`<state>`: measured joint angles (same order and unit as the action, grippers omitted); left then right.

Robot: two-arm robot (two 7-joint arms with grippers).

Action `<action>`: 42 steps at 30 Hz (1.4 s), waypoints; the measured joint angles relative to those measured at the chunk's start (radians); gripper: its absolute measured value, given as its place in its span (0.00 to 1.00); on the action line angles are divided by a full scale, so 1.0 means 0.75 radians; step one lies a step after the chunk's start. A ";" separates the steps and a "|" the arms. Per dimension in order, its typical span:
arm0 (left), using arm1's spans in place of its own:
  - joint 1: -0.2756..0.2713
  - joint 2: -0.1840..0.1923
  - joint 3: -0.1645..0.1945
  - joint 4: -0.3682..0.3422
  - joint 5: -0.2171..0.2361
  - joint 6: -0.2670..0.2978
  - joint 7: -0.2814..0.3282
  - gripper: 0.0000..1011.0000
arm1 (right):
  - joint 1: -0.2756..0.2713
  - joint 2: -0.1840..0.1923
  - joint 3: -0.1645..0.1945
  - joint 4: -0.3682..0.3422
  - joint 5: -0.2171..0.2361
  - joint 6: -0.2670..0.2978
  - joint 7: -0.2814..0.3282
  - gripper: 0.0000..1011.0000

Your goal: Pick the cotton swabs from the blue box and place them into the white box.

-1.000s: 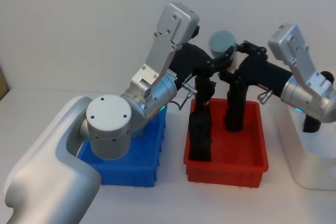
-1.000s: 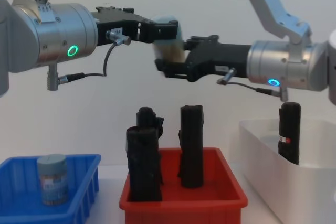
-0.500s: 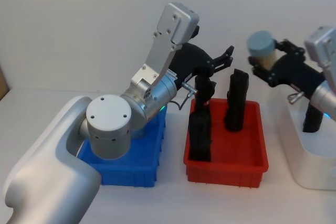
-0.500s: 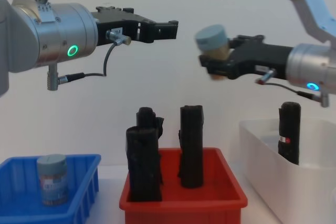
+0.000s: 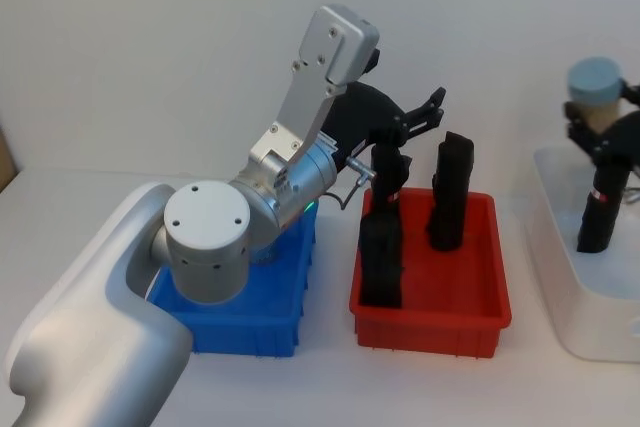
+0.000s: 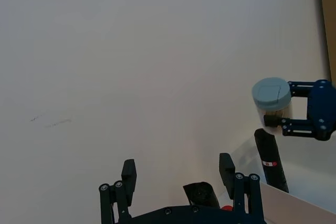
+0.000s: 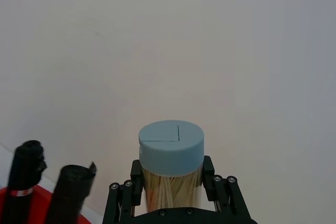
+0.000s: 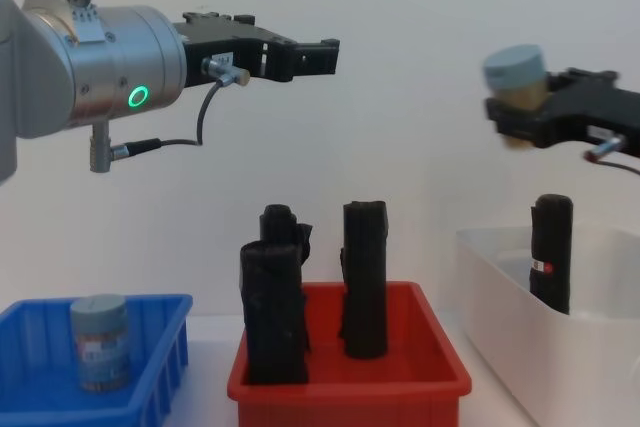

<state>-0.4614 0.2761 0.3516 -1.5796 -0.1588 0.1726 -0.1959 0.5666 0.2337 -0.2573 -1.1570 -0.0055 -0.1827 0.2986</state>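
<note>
Cotton swabs [image 8: 514,85] ride high over the white box [image 8: 520,347] at right, clamped upright in the right gripper [image 8: 520,117] for lowering, while the left gripper [image 8: 318,55] hangs spread and empty above the red bin [image 8: 345,379].

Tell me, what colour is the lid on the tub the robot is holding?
Pale grey-blue lid, clearest in the right wrist view.

swab tub [image 8: 514,83] in right gripper [image 8: 512,119], seemingly above white box [image 8: 560,347]
</note>
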 joint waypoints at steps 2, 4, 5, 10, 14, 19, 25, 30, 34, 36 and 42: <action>0.000 0.000 0.000 0.000 0.000 0.000 0.000 0.99 | -0.022 0.016 0.016 -0.020 0.018 0.012 -0.037 0.66; 0.000 0.000 0.000 0.000 0.000 0.000 0.000 0.99 | -0.039 0.027 0.027 -0.035 0.029 0.020 -0.059 0.66; 0.000 0.000 0.000 0.000 0.000 0.000 0.000 0.99 | -0.052 0.037 0.038 -0.046 0.043 0.028 -0.086 0.66; 0.000 0.000 0.000 0.000 0.000 0.000 0.000 0.99 | -0.095 0.068 0.073 -0.079 0.085 0.047 -0.155 0.78; 0.000 0.000 0.000 0.000 0.000 0.000 0.000 0.99 | -0.128 0.092 0.104 -0.101 0.120 0.062 -0.208 0.87; 0.000 0.000 0.000 0.000 0.000 0.000 0.000 0.99 | -0.168 0.121 0.143 -0.124 0.172 0.079 -0.273 0.99; 0.000 0.000 0.000 0.000 0.000 0.000 0.000 0.99 | -0.198 0.142 0.171 -0.143 0.205 0.088 -0.313 0.99; 0.000 0.000 0.000 0.000 0.000 0.000 0.000 0.99 | -0.205 0.147 0.178 -0.154 0.211 0.077 -0.313 0.99; 0.000 0.000 0.000 0.000 0.000 0.000 0.000 0.99 | -0.206 0.147 0.178 -0.159 0.212 0.053 -0.288 0.99; 0.000 0.000 0.000 0.000 0.000 0.000 0.000 0.99 | -0.204 0.147 0.178 -0.161 0.212 0.036 -0.269 0.99; 0.000 0.000 0.000 0.000 0.000 0.000 0.000 0.99 | -0.192 0.142 0.170 -0.163 0.202 -0.023 -0.208 0.99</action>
<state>-0.4614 0.2761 0.3516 -1.5795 -0.1588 0.1726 -0.1960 0.4224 0.3401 -0.1297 -1.2790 0.1458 -0.2003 0.1423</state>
